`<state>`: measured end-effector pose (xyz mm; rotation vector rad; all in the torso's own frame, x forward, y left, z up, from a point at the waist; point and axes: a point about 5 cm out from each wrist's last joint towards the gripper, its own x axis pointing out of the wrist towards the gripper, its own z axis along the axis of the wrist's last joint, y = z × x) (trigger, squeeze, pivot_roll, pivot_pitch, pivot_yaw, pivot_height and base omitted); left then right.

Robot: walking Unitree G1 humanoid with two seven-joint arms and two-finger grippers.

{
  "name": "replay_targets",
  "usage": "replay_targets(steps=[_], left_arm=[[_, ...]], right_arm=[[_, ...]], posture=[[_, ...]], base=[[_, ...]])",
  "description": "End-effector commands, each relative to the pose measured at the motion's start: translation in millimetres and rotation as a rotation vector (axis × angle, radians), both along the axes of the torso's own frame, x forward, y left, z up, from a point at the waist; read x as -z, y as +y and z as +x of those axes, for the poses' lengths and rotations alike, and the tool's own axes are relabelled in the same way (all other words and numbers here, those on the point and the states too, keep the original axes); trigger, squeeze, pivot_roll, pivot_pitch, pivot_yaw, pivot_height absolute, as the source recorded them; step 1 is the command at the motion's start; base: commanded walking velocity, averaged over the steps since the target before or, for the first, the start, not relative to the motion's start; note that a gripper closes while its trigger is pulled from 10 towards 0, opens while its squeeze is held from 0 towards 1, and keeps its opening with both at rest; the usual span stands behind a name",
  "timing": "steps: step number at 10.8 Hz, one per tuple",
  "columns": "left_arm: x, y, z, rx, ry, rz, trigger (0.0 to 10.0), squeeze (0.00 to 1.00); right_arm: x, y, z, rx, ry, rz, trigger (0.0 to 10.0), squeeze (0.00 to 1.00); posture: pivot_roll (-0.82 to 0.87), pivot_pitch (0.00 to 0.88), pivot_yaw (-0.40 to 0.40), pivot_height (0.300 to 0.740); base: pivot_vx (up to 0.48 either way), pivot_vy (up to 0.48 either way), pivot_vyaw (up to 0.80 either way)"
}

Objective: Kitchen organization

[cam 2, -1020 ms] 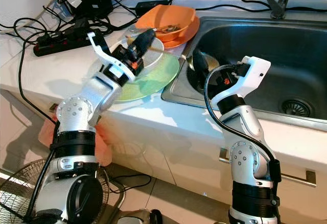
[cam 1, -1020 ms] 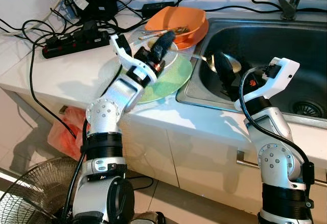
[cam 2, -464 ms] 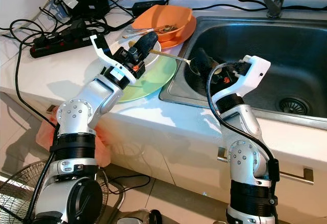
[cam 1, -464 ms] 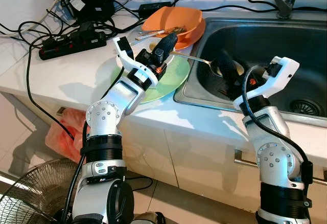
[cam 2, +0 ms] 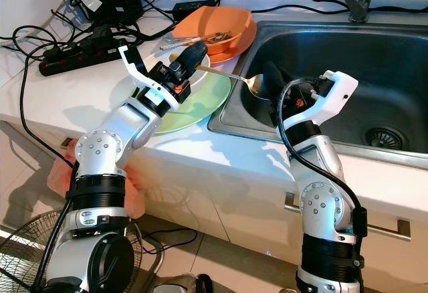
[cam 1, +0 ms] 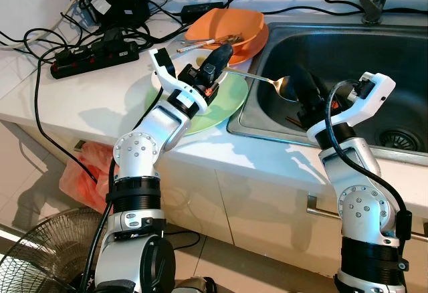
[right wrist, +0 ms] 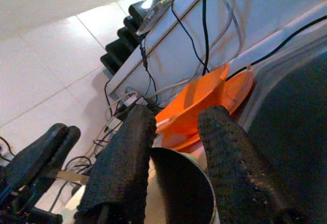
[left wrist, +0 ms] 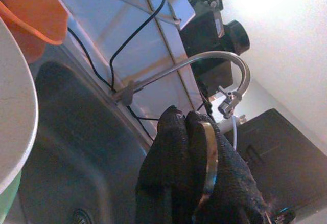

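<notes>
Here, centre frame, the left gripper [cam 1: 217, 57] pinches a spoon [cam 1: 267, 81]'s handle; the right gripper [cam 1: 302, 91], fingers spread, brackets its bowl.

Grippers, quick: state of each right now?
Left gripper: shut on the spoon handle, above the green plate.
Right gripper: open, fingers either side of the spoon's bowl, over the sink.

Two silver arms [cam 1: 137, 156] had ribbed black joint collars and round screw-studded elbow housings. White wrist brackets [cam 1: 366, 99] were present; the left bore orange accents. Black cable [cam 1: 328, 116] looped along the right forearm. Textured black fingers [right wrist: 122, 168].
</notes>
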<state>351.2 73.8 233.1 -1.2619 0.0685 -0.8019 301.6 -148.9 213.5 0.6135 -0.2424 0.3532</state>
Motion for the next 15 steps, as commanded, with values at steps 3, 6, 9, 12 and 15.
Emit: replay_targets(steps=[3, 6, 9, 12, 15], left_arm=[[8, -3.0, 0.0, -0.017, 0.033, -0.02, 0.0, 0.0], [11, -5.5, -1.1, -0.023, 0.036, -0.001, 0.0, 0.0], [17, -11.1, -1.5, -0.037, 0.035, 0.084, 0.9, 0.0], [22, -20.0, -5.0, -0.027, 0.033, 0.14, 10.0, 0.8], [23, -24.9, -8.6, -0.003, 0.014, 0.173, 10.0, 1.0]], right_arm=[[-6, 3.7, -1.5, -0.017, -0.009, 0.007, 0.0, 0.0], [-5, 4.7, -1.7, -0.027, -0.003, 0.012, 0.0, 0.0], [-6, 4.0, -0.9, -0.025, -0.001, 0.02, 0.0, 0.0], [-6, 2.9, 0.3, -0.018, 0.003, 0.028, 0.0, 0.0], [-5, 2.0, 1.0, -0.007, 0.011, 0.029, 0.0, 0.0]], posture=[[0.13, 0.086, 0.199, 0.74], [0.13, 0.085, 0.199, 0.74], [0.13, 0.081, 0.199, 0.74], [0.13, 0.08, 0.195, 0.74], [0.13, 0.081, 0.196, 0.74]], base=[[0.0, 0.0, 0.0], [0.0, 0.0, 0.0], [0.0, 0.0, 0.0], [0.0, 0.0, 0.0], [0.0, 0.0, 0.0]])
